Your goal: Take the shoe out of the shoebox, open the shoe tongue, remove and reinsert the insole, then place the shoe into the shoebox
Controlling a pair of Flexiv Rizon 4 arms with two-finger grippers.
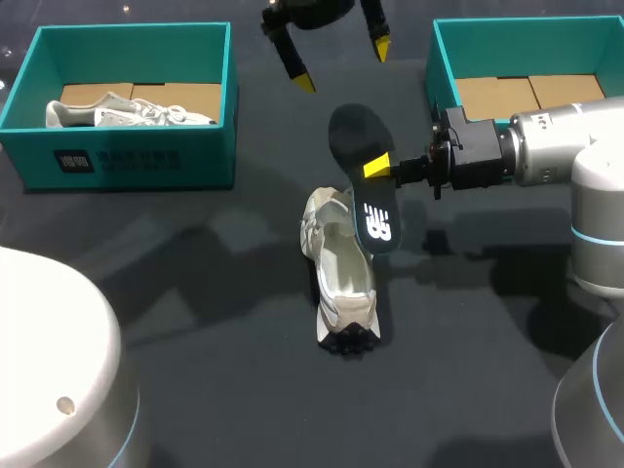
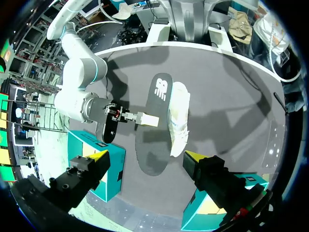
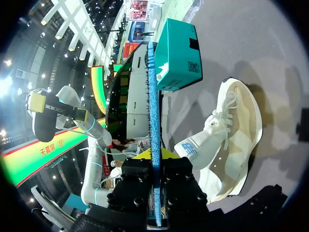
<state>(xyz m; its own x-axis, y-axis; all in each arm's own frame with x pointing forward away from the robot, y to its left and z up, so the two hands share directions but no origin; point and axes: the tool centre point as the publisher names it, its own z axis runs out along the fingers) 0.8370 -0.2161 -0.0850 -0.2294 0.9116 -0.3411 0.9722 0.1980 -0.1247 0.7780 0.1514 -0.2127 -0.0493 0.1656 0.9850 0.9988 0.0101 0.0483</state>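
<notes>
A white sneaker (image 1: pixel 343 283) stands upright on the dark table, mid-table. Just above it my right gripper (image 1: pixel 380 171) is shut on the black insole (image 1: pixel 353 132), which hangs clear of the shoe. In the right wrist view the insole (image 3: pixel 153 111) stands edge-on between the fingers of that gripper (image 3: pixel 155 157), with the sneaker (image 3: pixel 231 140) beside it. My left gripper (image 1: pixel 343 64) hovers open and empty over the table's far side. In its own view the left gripper (image 2: pixel 146 157) looks down on the insole (image 2: pixel 155 130) and the sneaker (image 2: pixel 178 118).
A teal shoebox (image 1: pixel 132 29) at the far left holds a second white shoe (image 1: pixel 127 112). Another teal shoebox (image 1: pixel 434 58) at the far right shows only its cardboard floor. My right arm (image 1: pixel 546 146) stretches in front of that box.
</notes>
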